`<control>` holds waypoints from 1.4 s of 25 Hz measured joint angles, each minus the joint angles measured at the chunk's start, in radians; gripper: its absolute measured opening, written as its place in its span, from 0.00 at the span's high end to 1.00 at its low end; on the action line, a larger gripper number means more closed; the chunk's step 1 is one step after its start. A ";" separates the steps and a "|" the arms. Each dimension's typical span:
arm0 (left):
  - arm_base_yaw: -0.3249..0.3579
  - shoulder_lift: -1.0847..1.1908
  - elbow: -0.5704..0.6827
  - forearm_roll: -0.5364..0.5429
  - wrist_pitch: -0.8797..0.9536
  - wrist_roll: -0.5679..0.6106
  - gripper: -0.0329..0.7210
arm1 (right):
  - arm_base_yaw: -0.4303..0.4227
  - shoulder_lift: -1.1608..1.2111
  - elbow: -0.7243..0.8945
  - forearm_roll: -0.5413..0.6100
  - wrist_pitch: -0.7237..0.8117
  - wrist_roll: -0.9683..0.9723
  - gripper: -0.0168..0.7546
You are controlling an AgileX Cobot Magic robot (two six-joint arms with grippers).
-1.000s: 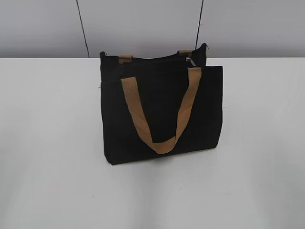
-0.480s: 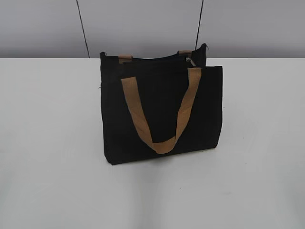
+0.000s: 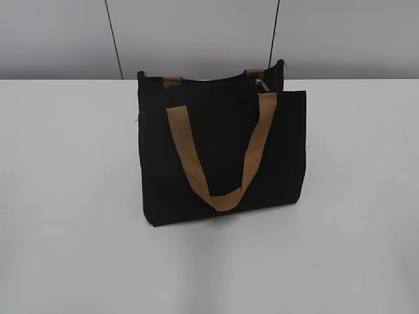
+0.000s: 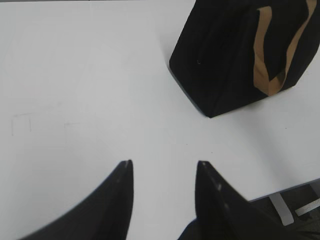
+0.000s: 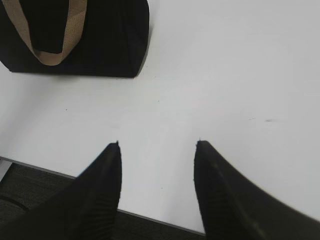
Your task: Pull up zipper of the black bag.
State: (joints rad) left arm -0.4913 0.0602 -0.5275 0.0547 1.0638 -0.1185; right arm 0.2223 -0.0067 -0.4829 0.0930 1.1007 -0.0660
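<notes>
The zipper (image 3: 262,84) sat at the far right end of the black bag's (image 3: 222,157) top edge, a small silver tab catching the light just behind the right root of the near tan handle (image 3: 219,154). I judged the tab light, hard and slick, too small for anything but a fingertip pinch on its ring, and the strip under it soft enough to bunch if pulled alone. The bag itself looked like limp fabric, standing loosely in the middle of the white tabletop (image 3: 65,196), so I expected it to slide or fold unless one hand pinned the top edge near the zipper's end. My left hand (image 4: 162,167) hung spread and empty over bare tabletop, the bag well apart to its far right. My right hand (image 5: 156,145) was likewise spread and empty, the bag off to its far left.
</notes>
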 joint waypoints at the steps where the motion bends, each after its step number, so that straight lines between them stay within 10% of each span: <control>1: 0.000 0.000 0.000 0.000 0.000 0.000 0.55 | 0.000 0.000 0.000 -0.001 0.000 0.000 0.50; 19: 0.029 -0.001 0.000 0.000 -0.001 0.001 0.64 | -0.008 0.000 0.000 -0.003 -0.001 0.001 0.50; 35: 0.334 -0.061 0.000 -0.001 -0.004 0.001 0.64 | -0.283 0.000 0.000 -0.003 -0.001 0.001 0.50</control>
State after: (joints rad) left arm -0.1578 -0.0009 -0.5275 0.0540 1.0601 -0.1177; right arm -0.0611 -0.0067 -0.4825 0.0904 1.0994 -0.0651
